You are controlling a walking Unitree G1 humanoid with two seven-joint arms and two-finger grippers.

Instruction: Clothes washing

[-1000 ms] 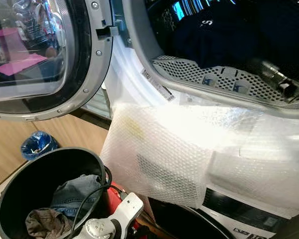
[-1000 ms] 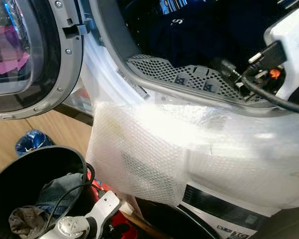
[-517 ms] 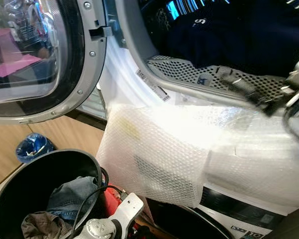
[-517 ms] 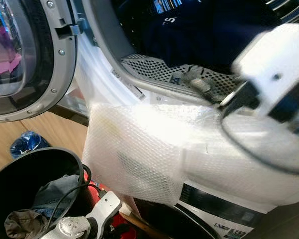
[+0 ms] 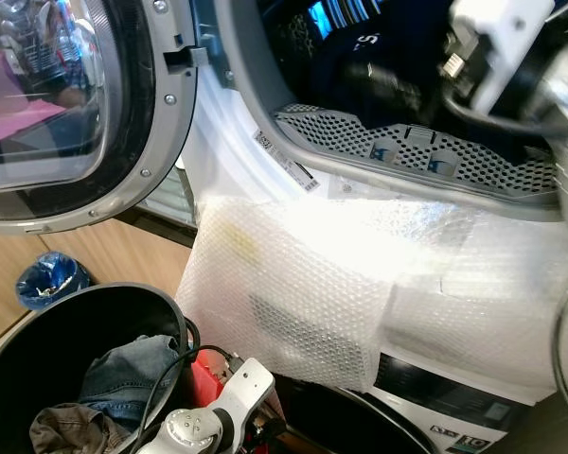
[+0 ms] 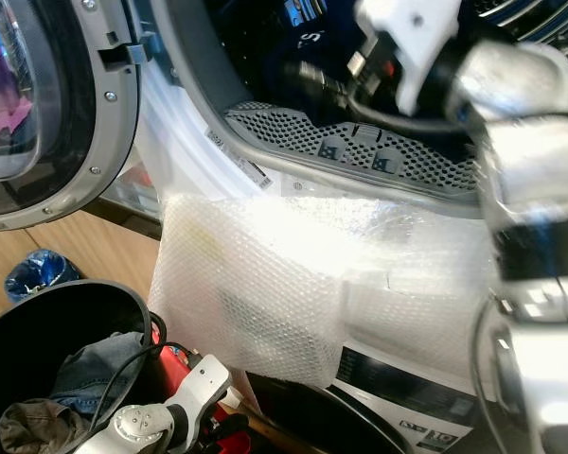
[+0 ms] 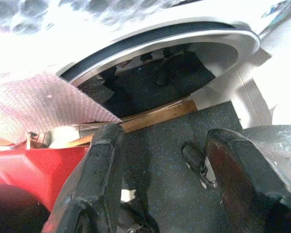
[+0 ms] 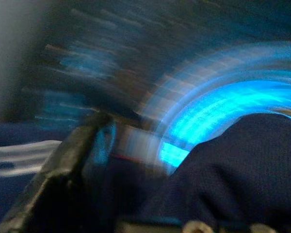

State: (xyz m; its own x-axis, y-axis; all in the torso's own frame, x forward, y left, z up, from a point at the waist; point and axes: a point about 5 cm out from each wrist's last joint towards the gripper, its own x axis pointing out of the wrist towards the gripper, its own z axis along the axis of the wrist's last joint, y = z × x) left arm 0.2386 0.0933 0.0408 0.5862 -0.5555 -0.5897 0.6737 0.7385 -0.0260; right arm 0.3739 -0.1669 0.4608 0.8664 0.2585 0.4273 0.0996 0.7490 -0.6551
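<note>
Up front, the right gripper (image 6: 312,80) reaches into the washer drum (image 5: 417,156), just above dark clothes (image 5: 379,57); more clothes (image 5: 123,369) lie in the black bin (image 5: 38,331) below. At the wrist, the left gripper (image 7: 160,184) hangs with fingers spread, empty, over the floor. Blurred, the right wrist view shows navy cloth (image 8: 233,170); whether that gripper grips anything I cannot tell.

Perforated metal drum lip (image 5: 426,151); bubble wrap (image 5: 360,274); glossy black plastic bucket (image 5: 38,331); denim (image 5: 123,374).
</note>
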